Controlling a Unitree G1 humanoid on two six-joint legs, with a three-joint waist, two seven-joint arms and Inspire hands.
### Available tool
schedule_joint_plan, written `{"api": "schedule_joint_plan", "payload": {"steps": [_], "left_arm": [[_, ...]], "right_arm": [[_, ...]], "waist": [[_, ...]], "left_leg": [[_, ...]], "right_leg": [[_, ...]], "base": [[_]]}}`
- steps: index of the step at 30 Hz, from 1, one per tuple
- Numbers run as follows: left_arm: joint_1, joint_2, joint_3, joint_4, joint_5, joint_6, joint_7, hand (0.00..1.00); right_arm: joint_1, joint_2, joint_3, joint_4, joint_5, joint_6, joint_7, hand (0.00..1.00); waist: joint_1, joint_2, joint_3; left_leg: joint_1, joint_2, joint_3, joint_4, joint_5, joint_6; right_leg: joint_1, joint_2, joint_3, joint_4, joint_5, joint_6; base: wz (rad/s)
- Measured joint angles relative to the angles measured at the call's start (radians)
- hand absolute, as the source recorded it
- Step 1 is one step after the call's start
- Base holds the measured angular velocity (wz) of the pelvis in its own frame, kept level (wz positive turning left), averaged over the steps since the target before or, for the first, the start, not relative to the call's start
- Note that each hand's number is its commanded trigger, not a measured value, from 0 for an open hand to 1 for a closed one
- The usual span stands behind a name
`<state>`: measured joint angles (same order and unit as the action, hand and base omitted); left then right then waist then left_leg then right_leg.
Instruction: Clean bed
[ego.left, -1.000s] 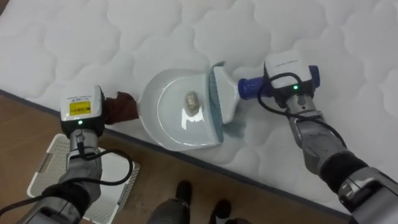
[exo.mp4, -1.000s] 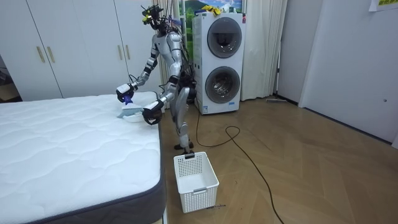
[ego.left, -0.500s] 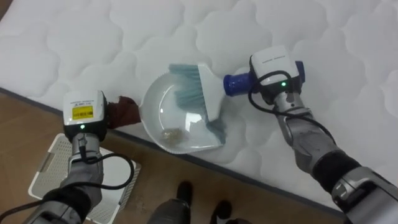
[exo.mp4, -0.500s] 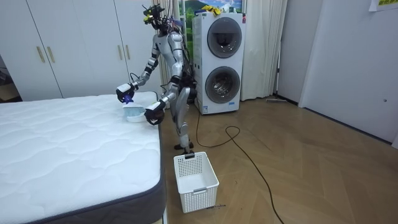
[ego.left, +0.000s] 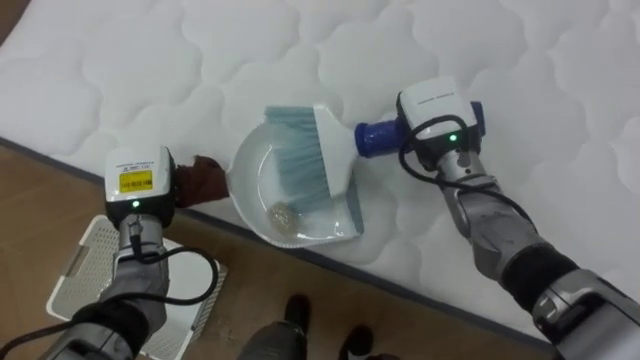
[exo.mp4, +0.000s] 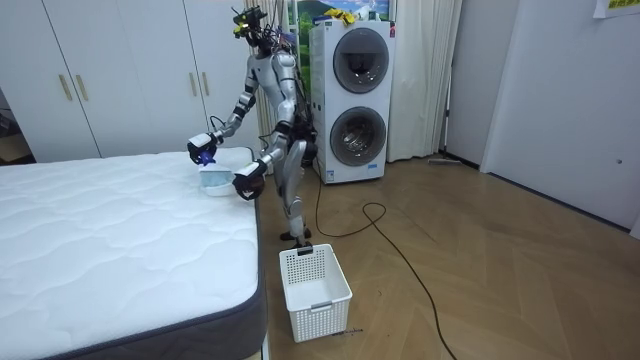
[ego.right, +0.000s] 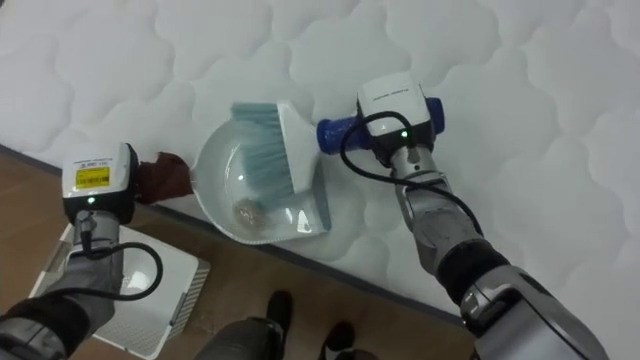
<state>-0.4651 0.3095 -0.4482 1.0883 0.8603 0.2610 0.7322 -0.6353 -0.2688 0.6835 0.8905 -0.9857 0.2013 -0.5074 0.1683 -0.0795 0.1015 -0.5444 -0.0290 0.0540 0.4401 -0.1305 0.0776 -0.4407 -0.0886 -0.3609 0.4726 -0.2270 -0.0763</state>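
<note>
A white dustpan (ego.left: 258, 180) lies at the mattress's near edge. My left hand (ego.left: 140, 182) is curled round its dark red handle (ego.left: 203, 177). A small crumpled scrap (ego.left: 283, 213) lies in the pan near its lower rim. My right hand (ego.left: 438, 112) is shut on the blue handle (ego.left: 373, 136) of a brush. The brush's white head (ego.left: 331, 150) and light blue bristles (ego.left: 297, 158) rest over the pan's upper right part. In the room view I stand at the bed's corner with both hands (exo.mp4: 205, 152) over it.
The white quilted mattress (ego.left: 500, 50) stretches away beyond the pan. A white slatted basket (ego.left: 88, 262) stands on the wooden floor under my left arm, also seen as the basket (exo.mp4: 313, 288) in the room view. Stacked washing machines (exo.mp4: 355, 90) stand behind me.
The brush has swung from the pan's right edge into the pan, bristles now over its bowl. The scrap has moved from the pan's middle down to its lower rim.
</note>
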Motion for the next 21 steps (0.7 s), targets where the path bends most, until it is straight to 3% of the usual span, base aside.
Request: {"api": "schedule_joint_plan", "payload": {"steps": [5,9,12,14,15,21], "left_arm": [[0.004,0.000,0.000,0.000,0.008,-0.001,0.000,1.00],[0.005,0.002,-0.001,0.000,0.009,-0.004,0.002,1.00],[0.015,0.002,0.001,0.000,0.009,-0.012,0.007,1.00],[0.035,0.002,0.003,0.000,0.009,-0.018,0.007,1.00],[0.049,0.002,0.003,0.000,0.009,-0.022,0.007,1.00],[0.075,0.016,0.025,0.000,0.027,-0.036,0.013,1.00]], "right_arm": [[0.040,-0.021,-0.001,0.000,0.046,-0.018,-0.001,1.00],[0.049,-0.072,-0.003,0.025,0.084,-0.057,-0.009,1.00],[0.080,-0.091,-0.055,0.052,0.123,-0.077,-0.020,1.00],[0.111,-0.102,-0.086,0.053,0.145,-0.078,-0.027,1.00],[0.130,-0.110,-0.099,0.053,0.156,-0.080,-0.028,1.00],[0.165,-0.131,-0.161,0.072,0.219,-0.094,-0.032,1.00]], "waist": [[0.000,0.002,-0.0011],[0.001,0.003,-0.0020],[0.001,0.004,-0.0029],[-0.006,0.002,-0.0073],[-0.021,0.005,-0.0161],[-0.051,-0.006,-0.0297]], "left_leg": [[0.002,-0.002,-0.011,0.010,0.000,0.000],[0.010,-0.003,-0.013,0.016,0.000,0.000],[0.034,-0.006,-0.011,0.012,0.001,0.001],[0.051,-0.015,-0.008,0.007,0.001,0.002],[0.054,-0.019,-0.010,0.007,0.002,0.003],[0.111,-0.019,-0.007,-0.002,0.002,0.004]], "right_leg": [[0.005,-0.001,0.002,0.012,-0.002,0.003],[0.017,-0.001,0.007,0.014,-0.003,0.004],[0.035,-0.005,0.012,0.019,-0.007,0.006],[0.043,-0.015,0.019,0.032,-0.019,0.009],[0.048,-0.018,0.018,0.036,-0.022,0.012],[0.101,-0.017,0.025,0.025,-0.028,0.012]], "base": [[0.07],[0.01],[-0.01],[0.01],[0.09],[0.01]]}}
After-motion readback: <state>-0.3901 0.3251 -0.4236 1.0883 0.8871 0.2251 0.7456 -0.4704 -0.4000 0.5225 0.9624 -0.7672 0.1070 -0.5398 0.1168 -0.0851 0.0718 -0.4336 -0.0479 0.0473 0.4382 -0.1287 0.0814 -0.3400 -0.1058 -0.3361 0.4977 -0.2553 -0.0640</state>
